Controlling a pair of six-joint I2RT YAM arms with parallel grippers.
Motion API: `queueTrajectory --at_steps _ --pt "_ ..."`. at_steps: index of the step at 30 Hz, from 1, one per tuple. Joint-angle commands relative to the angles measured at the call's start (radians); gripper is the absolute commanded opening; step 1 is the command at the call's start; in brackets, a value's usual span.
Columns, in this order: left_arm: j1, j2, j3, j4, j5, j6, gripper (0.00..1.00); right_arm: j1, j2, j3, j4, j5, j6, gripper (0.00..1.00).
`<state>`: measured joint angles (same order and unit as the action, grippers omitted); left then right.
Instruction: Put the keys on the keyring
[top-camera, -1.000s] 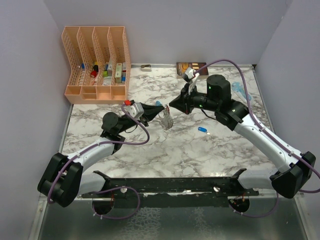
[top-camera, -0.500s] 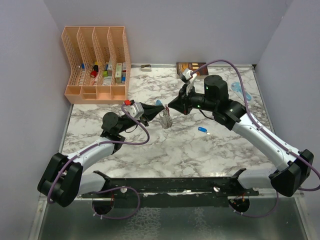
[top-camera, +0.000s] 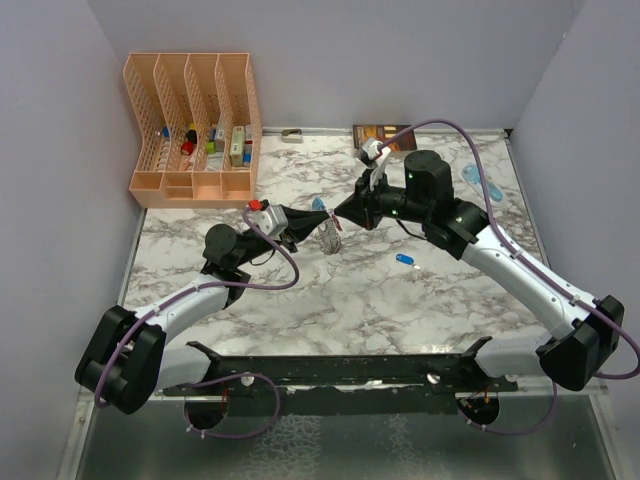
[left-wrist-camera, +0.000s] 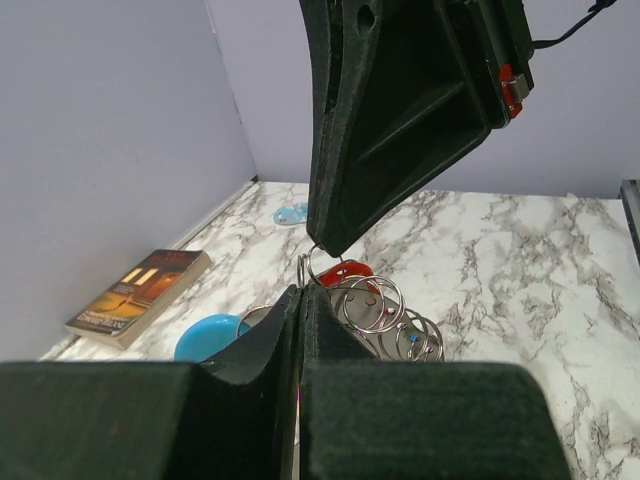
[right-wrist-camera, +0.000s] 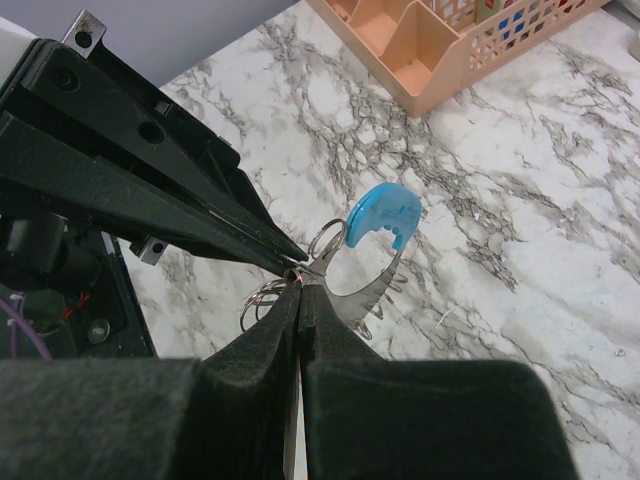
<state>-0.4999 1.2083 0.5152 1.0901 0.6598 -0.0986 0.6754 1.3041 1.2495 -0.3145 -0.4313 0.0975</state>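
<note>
top external: left pincer (top-camera: 310, 222), right pincer (top-camera: 342, 213) both clenched, apparently pinching keyring (top-camera: 331, 241) between them.

Arms (top-camera: 525, 275) white-shelled, black joints; purple cables (top-camera: 450, 123); black wedge gripper fingers (left-wrist-camera: 400, 110) (green lights on right).

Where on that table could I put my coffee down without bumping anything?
Bare marble lies between the small blue key and the black rail at the near edge. It's crowded where the left claw and right claw meet at the keyring.
</note>
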Motion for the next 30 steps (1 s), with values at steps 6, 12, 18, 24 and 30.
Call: queueTrajectory --at_steps 6,12,18,24,30 --pt "-0.011 -0.001 0.037 0.050 -0.012 0.007 0.00 0.010 0.003 0.034 0.015 0.025 0.007 0.01" --pt "-0.014 -0.001 0.035 0.039 -0.003 0.022 0.00 0.010 0.003 0.038 0.015 0.025 0.008 0.01" --pt "-0.015 0.000 0.035 0.026 -0.002 0.037 0.00 0.011 0.003 0.044 0.015 0.021 0.010 0.01" --pt "-0.015 0.000 0.034 0.018 -0.012 0.041 0.00 0.012 -0.011 0.042 0.011 0.024 0.011 0.01" --pt "-0.015 -0.003 0.034 0.020 -0.020 0.037 0.00 0.011 -0.018 0.034 0.000 0.031 0.012 0.01"
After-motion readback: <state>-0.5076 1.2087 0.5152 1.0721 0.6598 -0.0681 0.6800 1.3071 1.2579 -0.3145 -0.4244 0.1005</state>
